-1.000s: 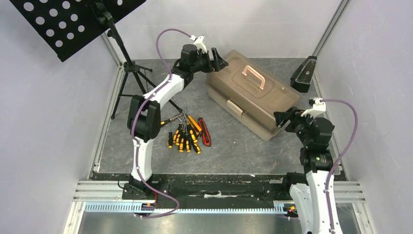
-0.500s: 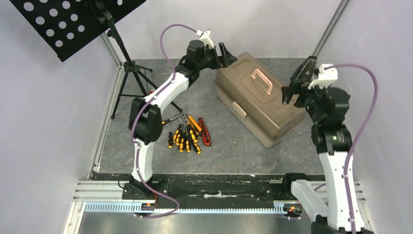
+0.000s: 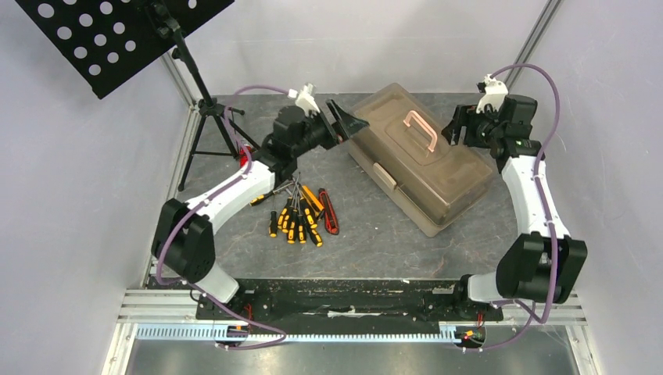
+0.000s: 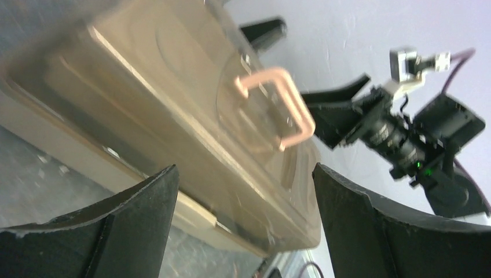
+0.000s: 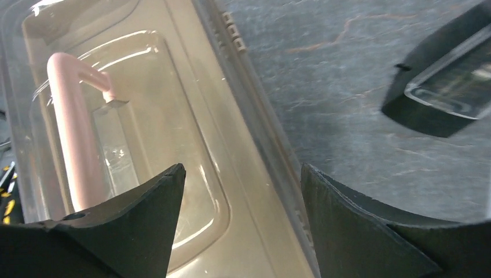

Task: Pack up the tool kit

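The tan-brown toolbox (image 3: 422, 160) lies closed and slanted at the back middle of the table, its pale handle (image 3: 420, 129) on top. It fills the left wrist view (image 4: 173, 116) and the right wrist view (image 5: 173, 145). My left gripper (image 3: 344, 121) is open and empty just off the box's left end. My right gripper (image 3: 456, 129) is open and empty above the box's back right edge, next to the handle (image 5: 72, 145). Several yellow-and-black screwdrivers (image 3: 293, 219) lie in a bunch at the middle left, with an orange knife (image 3: 313, 197) and a red knife (image 3: 328, 211) beside them.
A black music stand (image 3: 117, 35) on a tripod (image 3: 207, 125) stands at the back left. A black wedge-shaped object (image 3: 489, 117) sits at the back right, also in the right wrist view (image 5: 446, 92). Walls close in on three sides.
The right arm swung from the box's front right corner up to its back right edge. The left arm drew back and rose beside the box's left end. The box shifted slightly right.
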